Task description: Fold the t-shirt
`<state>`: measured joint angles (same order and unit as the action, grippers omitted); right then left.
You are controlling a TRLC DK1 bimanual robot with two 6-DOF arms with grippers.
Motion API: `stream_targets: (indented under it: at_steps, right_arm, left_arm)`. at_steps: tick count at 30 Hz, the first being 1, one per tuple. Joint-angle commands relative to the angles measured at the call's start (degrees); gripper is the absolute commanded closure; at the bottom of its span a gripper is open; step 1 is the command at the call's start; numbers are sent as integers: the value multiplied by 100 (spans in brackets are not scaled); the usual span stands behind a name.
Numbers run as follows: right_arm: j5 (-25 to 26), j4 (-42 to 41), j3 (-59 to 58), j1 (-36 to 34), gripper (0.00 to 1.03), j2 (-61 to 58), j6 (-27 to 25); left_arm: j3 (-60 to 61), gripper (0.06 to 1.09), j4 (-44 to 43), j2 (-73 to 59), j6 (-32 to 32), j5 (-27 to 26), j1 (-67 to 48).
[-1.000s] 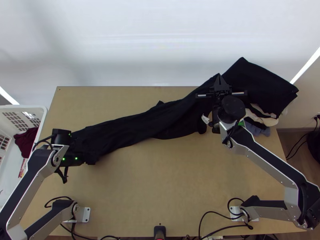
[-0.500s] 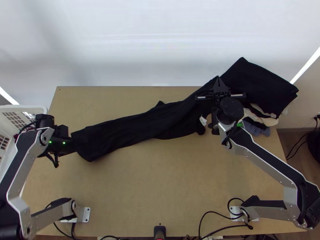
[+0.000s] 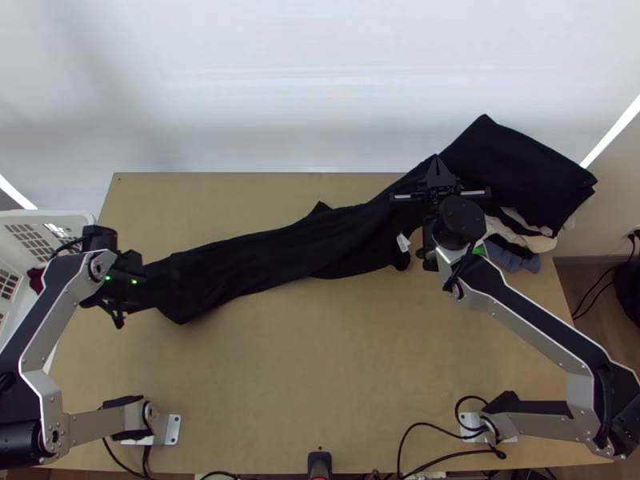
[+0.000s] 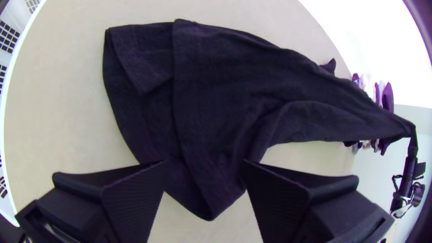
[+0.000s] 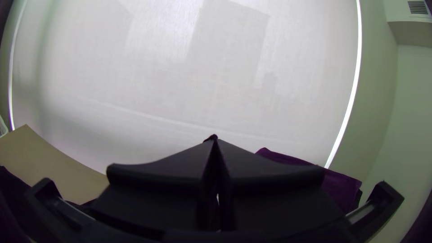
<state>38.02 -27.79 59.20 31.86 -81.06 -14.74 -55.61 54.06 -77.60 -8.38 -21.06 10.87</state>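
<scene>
Black t-shirt [image 3: 280, 248], pinched in right claw [image 3: 438, 162], below left claw [image 3: 160, 289]

Right wrist view — toward blind [image 5: 225, 81], seemingly

A long black cloth t-shirt [image 3: 264, 256] runs across the light wooden tabletop [image 3: 336, 360], from the left side toward the far right. At the far right corner sits a stack of folded cloths, a broad black one [image 3: 524, 172] on top, with beige [image 3: 528, 238] and blue-grey ones [image 3: 512, 259] beneath. Left of the tabletop stands a white plastic basket [image 3: 50, 214] with a dark red cloth [image 3: 35, 280] in it. A broad white screen [image 3: 280, 96] hangs behind.
</scene>
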Motion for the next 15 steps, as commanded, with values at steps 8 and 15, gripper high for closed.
stream_targets:
  at_steps: [8,15]
  right_arm:
    - [144,-104,-110,58,100,-24,121]
    - [162,-104,-181,58,100,20,121]
  left_arm:
    - [464,32,166,87,-111,366,-797]
    - [525,32,8,-97,-129,752,-876]
